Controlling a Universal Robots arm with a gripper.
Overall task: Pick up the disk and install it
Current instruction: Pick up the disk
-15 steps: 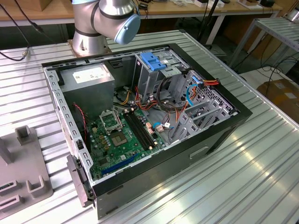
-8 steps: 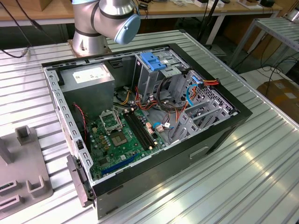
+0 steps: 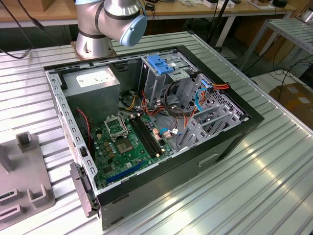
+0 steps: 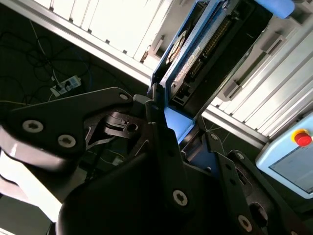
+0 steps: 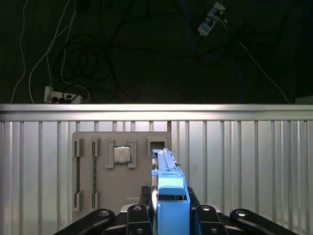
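My gripper [image 5: 169, 203] is shut on the disk [image 5: 169, 188], which I see edge-on in the first wrist view with its bright blue carrier rail between the black fingers [image 5: 145, 197]. It is held above a grey fixture plate [image 5: 98, 169] on the slatted table. In the second wrist view the disk [image 4: 205, 49] shows its grey body and connector edge, framed by the blue rail and clamped in the gripper [image 4: 173, 122]. In the exterior view, the open computer case [image 3: 230, 139] lies on the table, with a tall metal drive cage [image 3: 157, 81] topped by a fixed blue bracket [image 3: 161, 63].
The arm's base [image 3: 93, 39] stands behind the case. A grey fixture [image 3: 27, 183] lies at the exterior view's left; the plate under the gripper carries a processor chip [image 5: 122, 154]. Cables [image 3: 171, 105] run over the motherboard [image 3: 124, 142]. A pendant with a red button [image 4: 299, 138] is beyond the table's edge.
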